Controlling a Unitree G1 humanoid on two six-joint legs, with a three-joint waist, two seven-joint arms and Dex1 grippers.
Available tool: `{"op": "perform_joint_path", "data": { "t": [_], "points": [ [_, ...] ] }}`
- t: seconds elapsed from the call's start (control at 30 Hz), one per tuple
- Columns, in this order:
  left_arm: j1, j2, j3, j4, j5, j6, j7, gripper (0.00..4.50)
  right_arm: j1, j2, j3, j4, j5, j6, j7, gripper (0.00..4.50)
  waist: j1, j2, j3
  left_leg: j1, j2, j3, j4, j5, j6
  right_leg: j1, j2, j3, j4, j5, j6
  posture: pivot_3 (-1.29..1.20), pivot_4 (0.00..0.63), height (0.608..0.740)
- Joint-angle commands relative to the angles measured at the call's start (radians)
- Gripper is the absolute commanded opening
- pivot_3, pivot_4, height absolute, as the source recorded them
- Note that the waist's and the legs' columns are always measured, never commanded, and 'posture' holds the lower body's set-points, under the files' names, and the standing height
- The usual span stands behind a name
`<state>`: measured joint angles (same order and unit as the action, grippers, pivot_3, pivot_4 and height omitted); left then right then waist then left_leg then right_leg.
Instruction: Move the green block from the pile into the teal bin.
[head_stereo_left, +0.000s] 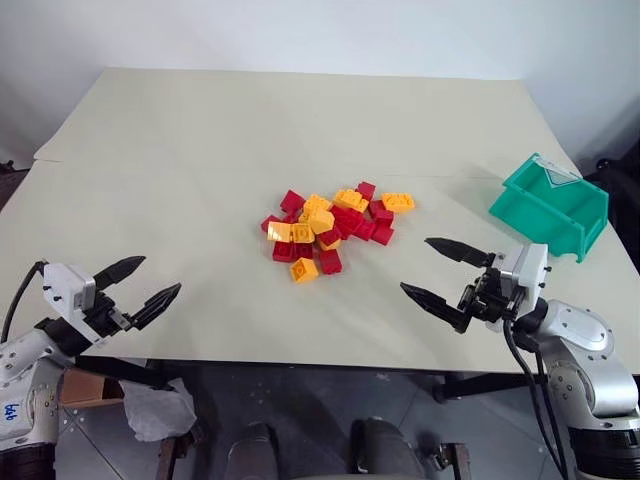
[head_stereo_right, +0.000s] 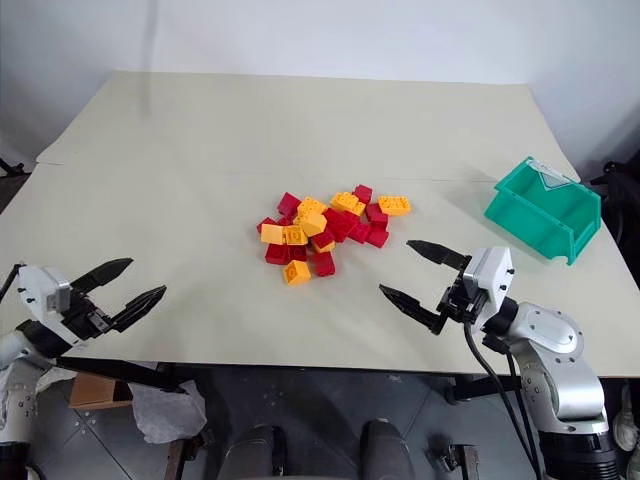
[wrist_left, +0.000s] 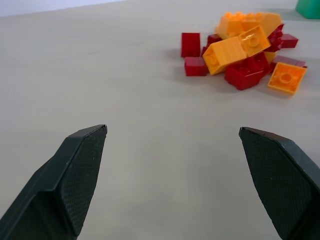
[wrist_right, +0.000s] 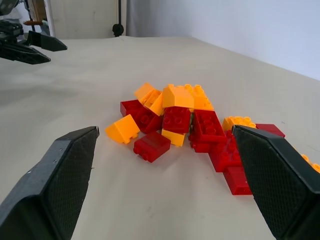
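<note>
While no green block shows among the red and yellow-orange bricks of the pile (head_stereo_left: 335, 226), likely buried under them or already inside the bin (head_stereo_left: 549, 206), well right of the pile. Left gripper (head_stereo_left: 142, 286) near-left of the pile, right gripper (head_stereo_left: 447, 271) near-right of it, fingers of both spread wide and empty. Risk: digging blind could scatter bricks off the table (head_stereo_left: 200, 150), or pinch a wrong colour

Bright, even light washes the pale beige tabletop (head_stereo_left: 200, 150), leaving only soft, short shadows beneath the loose pile of red and yellow-orange studded plastic bricks (head_stereo_left: 335, 228); in the wrist views, the near black textured fingertips (wrist_left: 75, 185) look slightly soft.
</note>
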<state>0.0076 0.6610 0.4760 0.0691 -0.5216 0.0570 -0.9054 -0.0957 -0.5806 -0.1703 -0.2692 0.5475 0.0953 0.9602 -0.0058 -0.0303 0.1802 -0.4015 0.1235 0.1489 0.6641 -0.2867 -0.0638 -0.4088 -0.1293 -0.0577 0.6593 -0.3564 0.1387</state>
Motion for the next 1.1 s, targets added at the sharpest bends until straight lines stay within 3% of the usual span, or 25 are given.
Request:
{"op": "perform_joint_path", "data": {
  "t": [0.03, 0.13, 0.23, 0.6, 0.8, 1.1],
  "points": [
    [-0.01, -0.002, 0.001, -0.041, -0.02, 0.01, 0.007, 4.5, -0.003, -0.022, 0.001, -0.004, -0.035, -0.011, -0.004, 4.46, 0.002, 0.0, 0.0, 0.0, 0.0, 0.0, 0.0, 0.0, 0.0, 0.0, 0.0, 0.0, 0.0, 0.0, 0.0, 0.0, 0.15, 0.74],
    [-0.015, -0.004, -0.003, -0.054, -0.023, 0.018, 0.006, 4.5, -0.035, -0.011, 0.05, 0.005, -0.076, 0.003, -0.019, 4.46, 0.001, 0.0, 0.0, 0.0, 0.0, 0.0, 0.0, 0.0, 0.0, 0.0, 0.0, 0.0, 0.0, 0.0, 0.0, 0.0, 0.15, 0.74],
    [-0.008, -0.005, -0.007, -0.077, -0.027, 0.024, 0.001, 4.5, -0.046, -0.002, 0.095, -0.021, -0.053, 0.05, -0.003, 3.84, 0.001, 0.0, 0.0, 0.0, 0.0, 0.0, 0.0, 0.0, 0.0, 0.0, 0.0, 0.0, 0.0, 0.0, 0.0, 0.0, 0.15, 0.74],
    [0.032, -0.033, -0.005, -0.141, -0.044, 0.033, 0.002, 4.5, -0.25, 0.148, 0.373, 0.081, -0.23, 0.136, -0.091, 0.02, -0.004, 0.0, 0.0, 0.0, 0.0, 0.0, 0.0, 0.0, 0.0, -0.001, 0.0, 0.0, 0.0, 0.0, 0.0, 0.0, 0.15, 0.74],
    [0.035, -0.038, -0.019, -0.146, -0.038, 0.025, 0.005, 4.5, -0.474, 0.306, 0.497, 0.349, -0.374, 0.114, -0.144, 0.02, -0.025, 0.0, 0.0, -0.001, 0.001, 0.0, 0.002, 0.0, 0.0, -0.001, 0.0, -0.001, 0.001, 0.0, 0.0, 0.0, 0.15, 0.74],
    [0.033, -0.04, -0.047, -0.183, -0.044, 0.039, 0.004, 4.5, -0.781, 0.433, 0.462, 0.857, -0.5, -0.116, -0.239, 0.02, -0.033, 0.0, 0.0, -0.001, 0.001, 0.0, 0.0, 0.0, -0.001, -0.001, 0.0, -0.002, 0.004, 0.0, -0.001, 0.0, 0.15, 0.74]
  ]
}}
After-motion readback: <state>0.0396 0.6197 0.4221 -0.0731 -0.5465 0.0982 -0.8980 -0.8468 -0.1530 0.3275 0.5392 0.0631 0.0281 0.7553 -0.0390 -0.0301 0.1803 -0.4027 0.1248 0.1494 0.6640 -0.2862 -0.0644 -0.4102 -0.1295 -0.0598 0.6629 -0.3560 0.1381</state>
